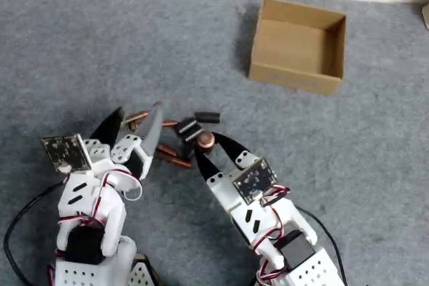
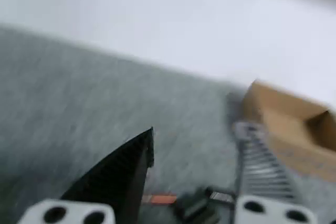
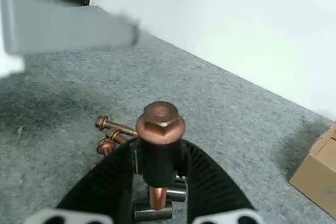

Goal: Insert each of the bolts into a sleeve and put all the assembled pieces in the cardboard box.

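My right gripper (image 1: 209,148) (image 3: 159,153) is shut on a black sleeve (image 3: 158,162) with a copper bolt (image 1: 206,140) (image 3: 160,121) pushed through it, held upright well above the carpet. Loose copper bolts (image 1: 173,157) (image 3: 108,127) lie between the two arms, and spare black sleeves (image 1: 207,117) (image 3: 153,211) lie beside them. My left gripper (image 1: 139,109) (image 2: 197,129) stands open over the left side of that pile, near a bolt (image 2: 160,199) and a sleeve (image 2: 195,206). The open cardboard box (image 1: 298,65) (image 2: 286,121) (image 3: 318,177) sits at the back right.
Grey carpet (image 1: 80,51) covers the table, with free room at the left and at the back between the pile and the box. A white wall (image 3: 236,30) runs along the far edge. The left arm's grey finger (image 3: 68,24) shows in the right wrist view.
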You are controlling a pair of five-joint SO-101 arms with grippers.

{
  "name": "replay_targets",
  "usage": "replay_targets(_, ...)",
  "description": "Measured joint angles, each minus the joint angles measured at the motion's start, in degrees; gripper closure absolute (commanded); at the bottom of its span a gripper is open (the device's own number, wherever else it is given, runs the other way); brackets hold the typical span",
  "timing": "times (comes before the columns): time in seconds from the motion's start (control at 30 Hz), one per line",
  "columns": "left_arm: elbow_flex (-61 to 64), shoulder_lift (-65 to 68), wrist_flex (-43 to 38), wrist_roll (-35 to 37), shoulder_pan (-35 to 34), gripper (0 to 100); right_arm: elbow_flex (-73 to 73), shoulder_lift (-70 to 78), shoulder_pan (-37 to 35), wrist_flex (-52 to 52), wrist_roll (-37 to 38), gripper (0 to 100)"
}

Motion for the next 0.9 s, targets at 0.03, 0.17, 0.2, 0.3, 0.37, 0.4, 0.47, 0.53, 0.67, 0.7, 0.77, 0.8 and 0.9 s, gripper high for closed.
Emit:
replay_targets(0.03, 0.00, 0.00, 0.88, -1.41, -0.18, 98, 0.00, 0.00, 0.00, 0.18, 0.00, 99.4)
replay_targets(0.17, 2.02, -0.09, 1.41, -10.46, -0.26, 99, 0.00, 0.00, 0.79, 2.46, 0.00, 99.4)
replay_targets(0.2, 3.16, 0.00, 1.41, -11.25, -0.26, 99, 0.00, 0.00, 1.93, 2.46, 0.00, 99.4)
replay_targets(0.3, 7.38, 0.00, -2.11, -12.92, -0.26, 99, 0.00, 0.00, 5.63, 2.55, 0.00, 99.4)
replay_targets(0.37, 10.11, 0.00, -5.36, -13.27, -0.26, 99, -0.09, 0.00, 7.56, 2.64, 0.00, 99.4)
replay_targets(0.4, 10.55, 0.00, -6.33, -13.27, -0.26, 99, -0.18, 0.00, 8.44, 3.08, 0.00, 99.4)
replay_targets(0.47, 10.73, 0.00, -7.12, -13.27, -0.97, 99, -0.70, 0.00, 10.90, 4.57, 0.00, 99.4)
replay_targets(0.53, 10.81, 0.00, -7.56, -13.27, -2.46, 99, -1.41, 0.26, 14.07, 4.84, 0.00, 99.4)
replay_targets(0.67, 10.81, 0.00, -7.82, -13.27, -2.90, 99, -7.56, 7.47, 20.22, 5.01, 0.00, 99.4)
replay_targets(0.7, 10.81, 0.00, -7.82, -13.27, -2.90, 99, -10.11, 10.64, 21.10, 5.01, 0.00, 99.4)
replay_targets(0.77, 10.81, 0.00, -7.82, -13.27, -2.90, 99, -16.18, 18.73, 22.95, 5.01, 0.00, 99.4)
replay_targets(0.8, 10.81, 0.00, -7.82, -13.27, -2.90, 99, -19.69, 23.38, 23.91, 5.01, 0.00, 99.4)
replay_targets(0.9, 10.81, 0.00, -7.82, -13.27, -2.90, 99, -33.14, 39.91, 25.85, 5.01, 0.00, 99.4)
